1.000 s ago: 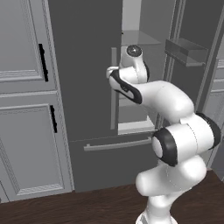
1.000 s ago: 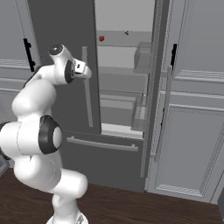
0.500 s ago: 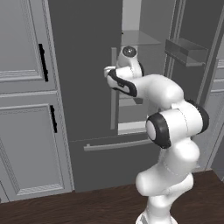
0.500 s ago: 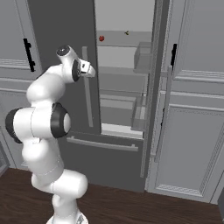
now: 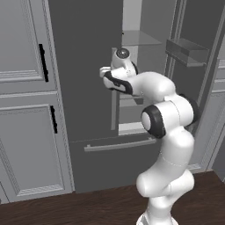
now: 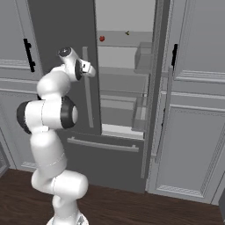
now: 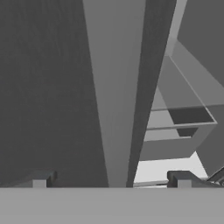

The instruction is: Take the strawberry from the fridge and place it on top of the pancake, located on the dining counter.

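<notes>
fridge stands with its right door swung wide and the left door closed, arm raised in front of the left door. gripper has jaws wide apart and holds nothing; in the hand view the left door's bar handle runs up between the two tips. strawberry sits on an upper shelf inside, near the left edge of the opening, just behind the closed left door's edge. pancake and counter are elsewhere, so that half of the task isn't started.

step in hand looks like either opening the left door or reaching in for the berry, can't tell which. if it's the door: centre the bar between the tips, close squarely, then pull along the door's arc, not straight back, so the grip doesn't slip. if it's the berry: hand has to rise and shift right, clear the door edge, and come in above the shelf with jaws kept wide, closing gently since the berry is tiny and round and could roll or squirt out.

hard to make out: in the left base view the gripper is mostly hidden by the wrist, so contact with the handle isn't clear. a small dark speck sits further right on the same shelf, too small to name. door bins on the open door look empty but are partly edge-on.
</notes>
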You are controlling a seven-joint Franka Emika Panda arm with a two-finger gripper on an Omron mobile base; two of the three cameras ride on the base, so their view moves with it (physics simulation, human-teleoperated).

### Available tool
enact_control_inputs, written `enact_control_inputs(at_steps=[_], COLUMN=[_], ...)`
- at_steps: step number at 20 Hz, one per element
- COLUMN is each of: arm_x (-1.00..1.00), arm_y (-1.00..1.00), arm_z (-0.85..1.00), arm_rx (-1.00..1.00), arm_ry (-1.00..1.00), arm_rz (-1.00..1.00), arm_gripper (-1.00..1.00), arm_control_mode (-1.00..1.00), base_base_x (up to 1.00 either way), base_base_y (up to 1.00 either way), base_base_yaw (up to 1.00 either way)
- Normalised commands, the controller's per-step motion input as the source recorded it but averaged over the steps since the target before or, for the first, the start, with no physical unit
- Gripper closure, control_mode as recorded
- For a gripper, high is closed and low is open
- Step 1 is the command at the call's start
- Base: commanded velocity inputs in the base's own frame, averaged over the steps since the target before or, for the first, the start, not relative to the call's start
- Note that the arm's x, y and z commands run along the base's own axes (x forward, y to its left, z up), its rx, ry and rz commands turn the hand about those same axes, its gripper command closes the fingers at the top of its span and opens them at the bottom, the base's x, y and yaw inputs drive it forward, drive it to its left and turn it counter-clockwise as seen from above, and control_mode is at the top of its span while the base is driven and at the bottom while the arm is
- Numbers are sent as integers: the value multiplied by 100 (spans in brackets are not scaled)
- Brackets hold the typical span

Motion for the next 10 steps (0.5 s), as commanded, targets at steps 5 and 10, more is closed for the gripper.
enact_control_inputs(at_steps=[5,10], arm_x=[31,43], arm_y=[0,-5], arm_z=[-10,-17], arm_rx=[0,0], arm_ry=[0,0], arm_rz=[0,0], arm_gripper=[-100,-100], arm_control_mode=[-100,-100], base_base_x=[0,0], base_base_y=[0,0], base_base_yaw=[0,0])
